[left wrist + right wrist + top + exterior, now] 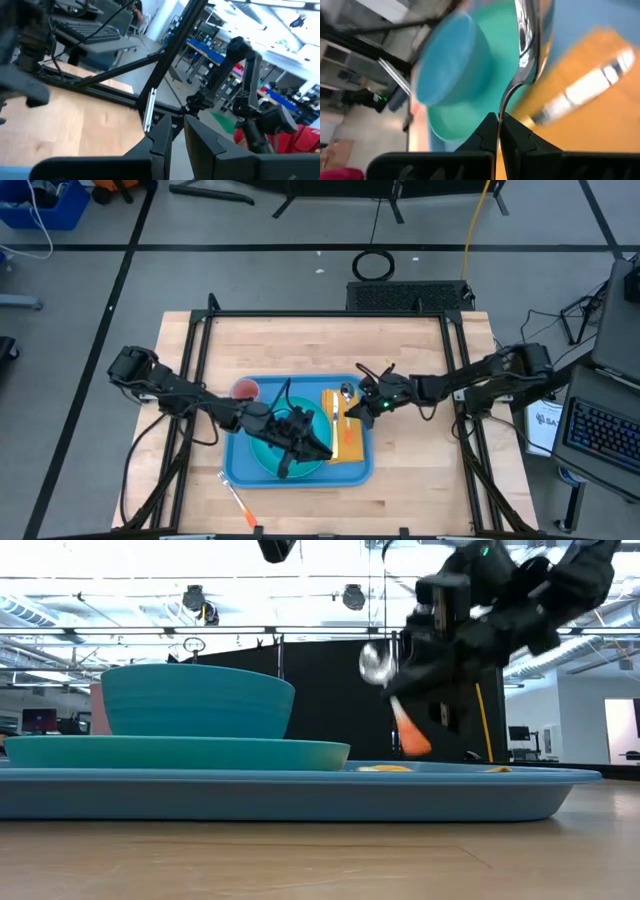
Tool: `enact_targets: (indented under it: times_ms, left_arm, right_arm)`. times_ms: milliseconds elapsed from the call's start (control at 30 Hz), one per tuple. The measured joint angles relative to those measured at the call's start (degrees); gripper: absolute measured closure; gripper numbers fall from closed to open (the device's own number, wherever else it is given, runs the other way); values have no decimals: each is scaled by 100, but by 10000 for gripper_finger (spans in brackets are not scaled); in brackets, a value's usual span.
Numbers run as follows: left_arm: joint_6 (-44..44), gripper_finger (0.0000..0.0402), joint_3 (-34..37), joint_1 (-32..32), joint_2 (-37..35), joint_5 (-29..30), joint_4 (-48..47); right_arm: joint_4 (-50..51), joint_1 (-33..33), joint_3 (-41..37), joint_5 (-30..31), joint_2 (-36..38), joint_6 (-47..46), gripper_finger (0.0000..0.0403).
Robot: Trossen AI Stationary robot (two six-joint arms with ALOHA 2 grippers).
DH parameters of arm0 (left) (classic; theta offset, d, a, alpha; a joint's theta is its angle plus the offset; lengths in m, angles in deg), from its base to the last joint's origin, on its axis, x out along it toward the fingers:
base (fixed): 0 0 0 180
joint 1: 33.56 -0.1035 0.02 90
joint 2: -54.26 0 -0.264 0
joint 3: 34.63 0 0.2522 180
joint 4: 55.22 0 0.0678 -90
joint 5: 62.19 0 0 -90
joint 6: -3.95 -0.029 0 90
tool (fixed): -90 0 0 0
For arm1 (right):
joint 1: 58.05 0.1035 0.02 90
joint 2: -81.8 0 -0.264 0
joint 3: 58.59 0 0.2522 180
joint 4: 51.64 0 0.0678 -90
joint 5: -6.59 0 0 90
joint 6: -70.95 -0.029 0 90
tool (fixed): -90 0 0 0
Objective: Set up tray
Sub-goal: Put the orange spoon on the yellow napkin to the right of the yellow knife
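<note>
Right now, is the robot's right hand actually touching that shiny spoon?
Touching. In the right wrist view, the right hand is shut on the spoon, its handle pinched between the fingertips. The low view shows it lifted above the tray.

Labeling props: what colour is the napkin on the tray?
Orange napkin, lying flat in the blue tray beside the plate; clearest in the high view.

Grey floor (90,270) (black-taped) — bright ceiling lights (100,600).

pink cup (245,389), orange-handled fork (236,498) on table (420,480)
</note>
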Motion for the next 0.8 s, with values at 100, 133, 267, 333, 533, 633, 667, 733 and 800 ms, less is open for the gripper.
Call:
enact_targets:
  times_ms: [100,133,267,333,533,633,667,733,800]
  left_arm:
    - [-97,348,1,61,-48,7,34]
    - [-123,348,0,65,-50,10,46]
    - [-89,348,2,67,-37,5,65]
    - [-86,348,-2,64,-41,10,65]
    - [-89,348,-2,75,-39,10,76]
    - [-85,348,-2,86,-39,10,76]
    - [-85,348,-2,84,-39,10,76]
    - [-85,348,-2,84,-39,10,78]
    - [-83,348,-2,84,-39,10,78]
  right_arm:
    - [-203,-103,-12,-240,-372,-140,403]
    - [-262,-107,-14,-262,-439,-174,403]
    - [-797,-98,-3,-327,-744,-275,403]
    - [-940,-98,-9,-326,-878,-323,403]
    - [-949,-98,-7,-323,-1152,-414,403]
    - [-1002,-98,-3,-310,-1209,-392,403]
    - [-1012,-98,-3,-298,-1216,-387,403]
    - [-1029,-98,-3,-292,-1227,-391,403]
    - [-1057,-98,-3,-303,-1230,-423,403]
